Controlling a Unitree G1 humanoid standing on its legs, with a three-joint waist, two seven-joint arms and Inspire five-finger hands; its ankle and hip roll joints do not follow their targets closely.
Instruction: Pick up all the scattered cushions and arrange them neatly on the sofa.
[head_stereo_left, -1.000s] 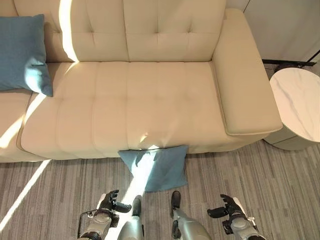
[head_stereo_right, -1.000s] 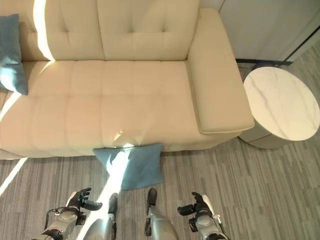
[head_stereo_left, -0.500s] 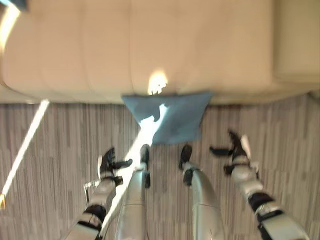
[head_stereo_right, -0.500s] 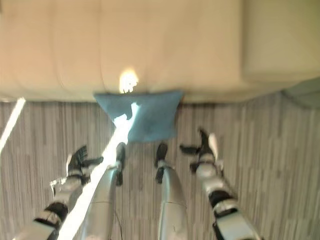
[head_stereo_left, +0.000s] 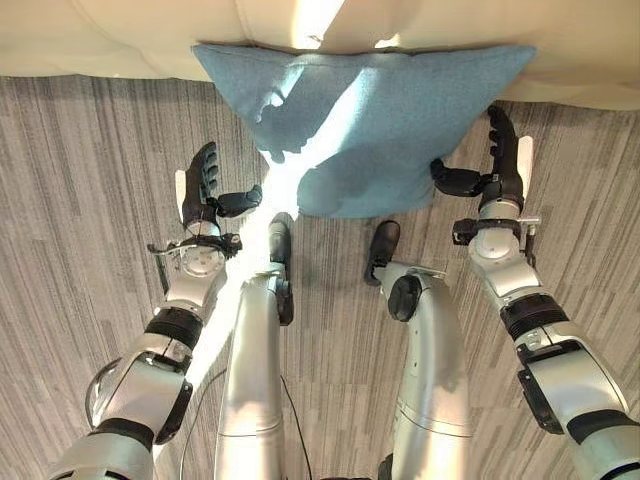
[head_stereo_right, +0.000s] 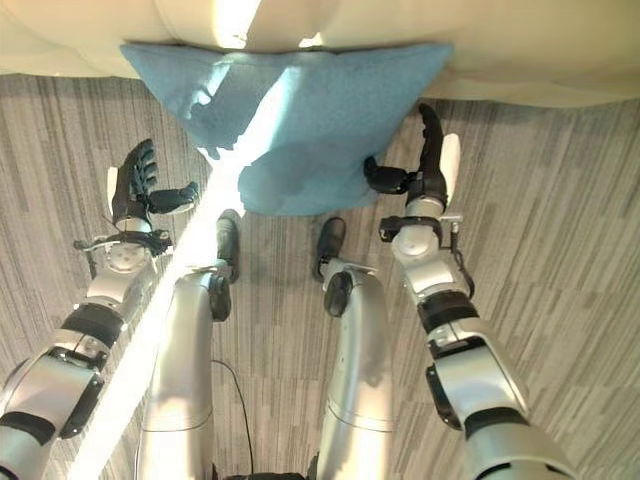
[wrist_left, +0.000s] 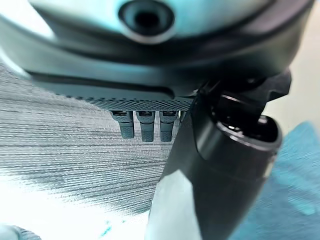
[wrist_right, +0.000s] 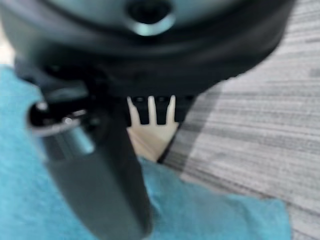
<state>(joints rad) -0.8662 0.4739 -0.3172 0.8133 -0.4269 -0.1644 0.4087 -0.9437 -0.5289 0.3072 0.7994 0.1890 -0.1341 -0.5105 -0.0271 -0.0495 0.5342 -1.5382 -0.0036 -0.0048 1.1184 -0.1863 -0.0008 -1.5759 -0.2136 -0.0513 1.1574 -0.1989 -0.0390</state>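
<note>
**Blue cushion on the floor, flanked by two unclenched hands**

The left hand (head_stereo_left: 200, 195) is seen over the grey striped floor (head_stereo_left: 90, 200), just beside the cushion's left edge and apart from it; its fingers are stretched straight, the thumb is turned toward the cushion, and nothing is held. The blue cushion (head_stereo_left: 370, 120) is found standing tilted on the floor, its upper edge set against the front of the cream sofa (head_stereo_left: 120, 35), with a band of sunlight crossing it. The right hand (head_stereo_left: 500, 165) is placed at the cushion's right side, fingers straight and released, its thumb pointed at the cushion's edge; whether the cloth is touched cannot be told.
</note>
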